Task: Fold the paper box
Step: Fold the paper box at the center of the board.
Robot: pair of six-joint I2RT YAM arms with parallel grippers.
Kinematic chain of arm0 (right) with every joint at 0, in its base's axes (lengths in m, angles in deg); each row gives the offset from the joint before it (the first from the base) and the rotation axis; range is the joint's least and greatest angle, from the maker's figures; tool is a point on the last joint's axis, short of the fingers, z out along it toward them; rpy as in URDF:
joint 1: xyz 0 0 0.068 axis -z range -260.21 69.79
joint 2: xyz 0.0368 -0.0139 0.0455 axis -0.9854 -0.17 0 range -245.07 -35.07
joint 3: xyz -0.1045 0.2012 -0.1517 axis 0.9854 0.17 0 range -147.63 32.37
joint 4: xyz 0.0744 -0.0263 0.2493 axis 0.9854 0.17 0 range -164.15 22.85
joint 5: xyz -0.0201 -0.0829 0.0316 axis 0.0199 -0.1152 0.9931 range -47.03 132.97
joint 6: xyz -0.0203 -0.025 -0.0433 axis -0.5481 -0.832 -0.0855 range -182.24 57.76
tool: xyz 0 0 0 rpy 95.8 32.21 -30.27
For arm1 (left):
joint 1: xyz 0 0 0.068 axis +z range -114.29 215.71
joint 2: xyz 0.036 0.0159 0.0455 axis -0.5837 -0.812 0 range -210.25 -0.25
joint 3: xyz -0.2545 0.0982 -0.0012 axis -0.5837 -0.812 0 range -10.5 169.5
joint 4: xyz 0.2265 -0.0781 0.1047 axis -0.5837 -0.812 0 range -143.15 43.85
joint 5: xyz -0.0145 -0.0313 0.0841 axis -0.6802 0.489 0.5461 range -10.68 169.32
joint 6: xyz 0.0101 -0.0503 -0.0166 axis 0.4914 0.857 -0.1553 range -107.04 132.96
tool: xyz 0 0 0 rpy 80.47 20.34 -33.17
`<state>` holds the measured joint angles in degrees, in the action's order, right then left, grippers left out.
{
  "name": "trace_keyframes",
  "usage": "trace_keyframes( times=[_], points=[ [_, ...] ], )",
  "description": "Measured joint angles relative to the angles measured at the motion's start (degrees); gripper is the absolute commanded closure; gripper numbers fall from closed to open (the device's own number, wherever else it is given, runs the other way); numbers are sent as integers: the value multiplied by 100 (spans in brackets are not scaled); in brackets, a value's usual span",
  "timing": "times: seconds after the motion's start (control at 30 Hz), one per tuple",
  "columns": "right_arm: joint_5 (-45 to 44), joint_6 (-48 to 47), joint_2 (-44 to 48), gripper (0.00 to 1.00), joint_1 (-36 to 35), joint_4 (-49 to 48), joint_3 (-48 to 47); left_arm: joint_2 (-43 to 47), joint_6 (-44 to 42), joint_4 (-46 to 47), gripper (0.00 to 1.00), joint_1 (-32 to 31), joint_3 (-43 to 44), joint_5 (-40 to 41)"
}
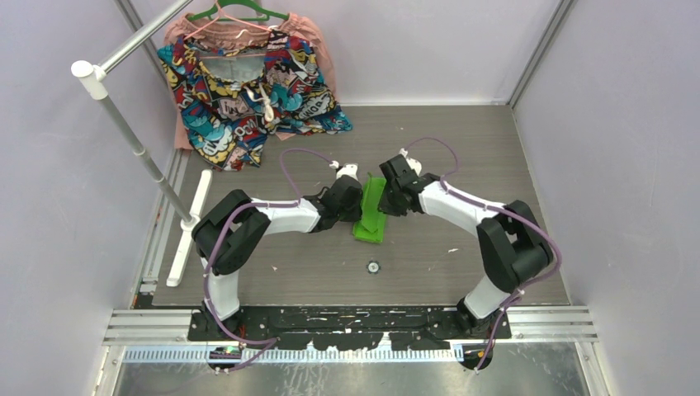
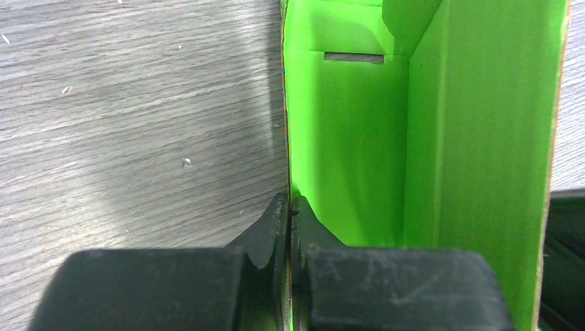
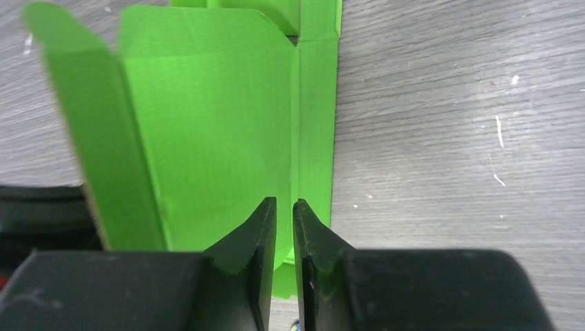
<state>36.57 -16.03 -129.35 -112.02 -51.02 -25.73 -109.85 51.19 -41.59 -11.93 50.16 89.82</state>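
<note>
The paper box (image 1: 370, 216) is a lime-green card lying partly folded at the table's middle, with side walls standing up. My left gripper (image 1: 358, 198) is at its left side. In the left wrist view the left gripper (image 2: 290, 204) is shut on the box's upright left wall, and the green inside (image 2: 352, 138) with a slot is to the right. My right gripper (image 1: 386, 196) is at the box's right side. In the right wrist view the right gripper (image 3: 284, 204) is almost shut with nothing between the jaws, hovering over a fold line of the box (image 3: 214, 138).
A colourful patterned garment (image 1: 248, 91) hangs on a pink hanger at the back left. A white rack pole (image 1: 136, 140) and its white base bar (image 1: 190, 227) stand at the left. A small round fitting (image 1: 373, 266) sits in the table in front of the box. Walls enclose the back and both sides.
</note>
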Motion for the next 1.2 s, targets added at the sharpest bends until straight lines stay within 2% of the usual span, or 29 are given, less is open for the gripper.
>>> trace_keyframes(
  times=[0.3, 0.47, 0.7, 0.8, 1.2],
  points=[
    [-138, -267, 1010, 76, 61, 570, 0, 9, 2, -28, 100, 0, -11, 9],
    [-216, -442, 1165, 75, 83, 835, -52, 166, 4, -35, 100, -31, -151, 39],
    [-223, -520, 1161, 74, 83, 929, -52, 579, -138, -286, 80, -72, -514, -90],
    [-203, -525, 1137, 72, 83, 929, -52, 695, -177, -293, 76, -72, -632, -208],
    [-109, -713, 1191, 66, 52, 1303, -402, 682, -271, -229, 77, -39, -625, -415]
  ],
)
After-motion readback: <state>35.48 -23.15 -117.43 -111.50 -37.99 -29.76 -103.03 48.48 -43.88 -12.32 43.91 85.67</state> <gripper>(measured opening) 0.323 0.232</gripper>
